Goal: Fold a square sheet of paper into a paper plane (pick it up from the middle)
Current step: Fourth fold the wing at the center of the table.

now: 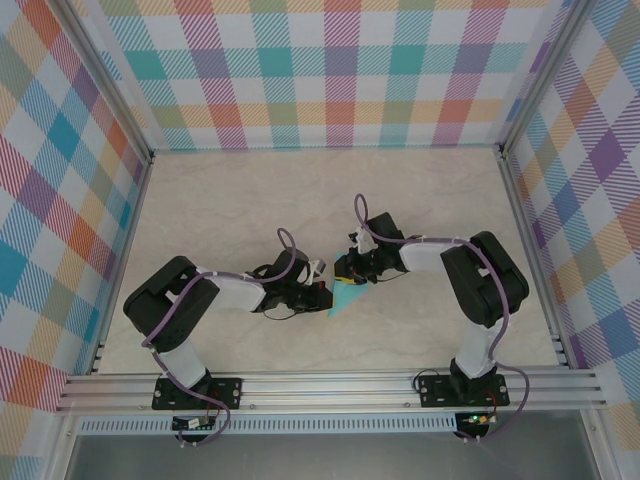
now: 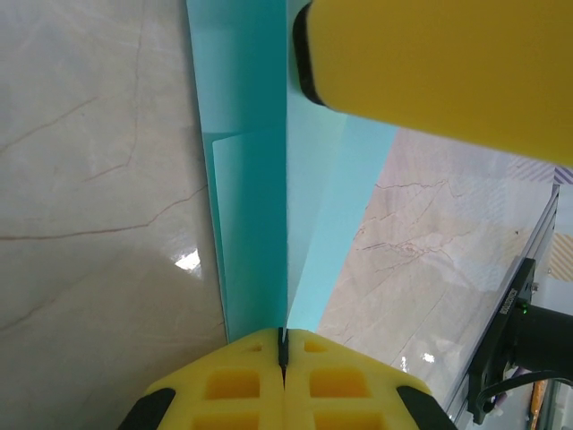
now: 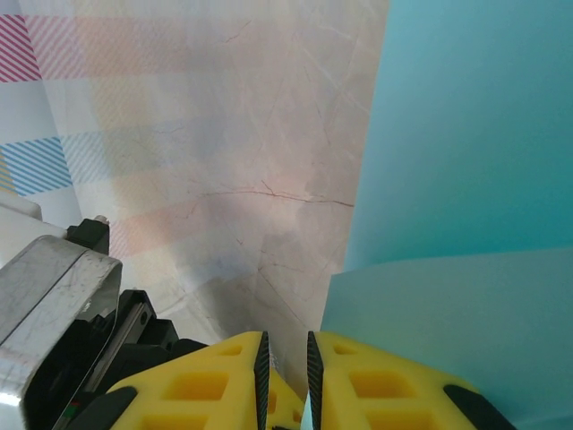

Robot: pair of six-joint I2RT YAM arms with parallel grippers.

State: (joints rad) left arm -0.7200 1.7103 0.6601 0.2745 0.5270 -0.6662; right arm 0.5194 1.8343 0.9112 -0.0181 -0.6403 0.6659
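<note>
Paper plane (image 1: 346,297): left gripper (image 2: 283,337) is clenching its centre crease; right gripper (image 3: 285,348) is moving beside it, jaws barely apart, hold impossible to tell.

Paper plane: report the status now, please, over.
Left gripper shut on plane. Right gripper beside plane, jaws nearly closed, grip unclear. No obstacle seen.

Pastel plaid walls (image 1: 340,70) enclose a pale, seemingly marble tabletop (image 1: 230,200).
</note>
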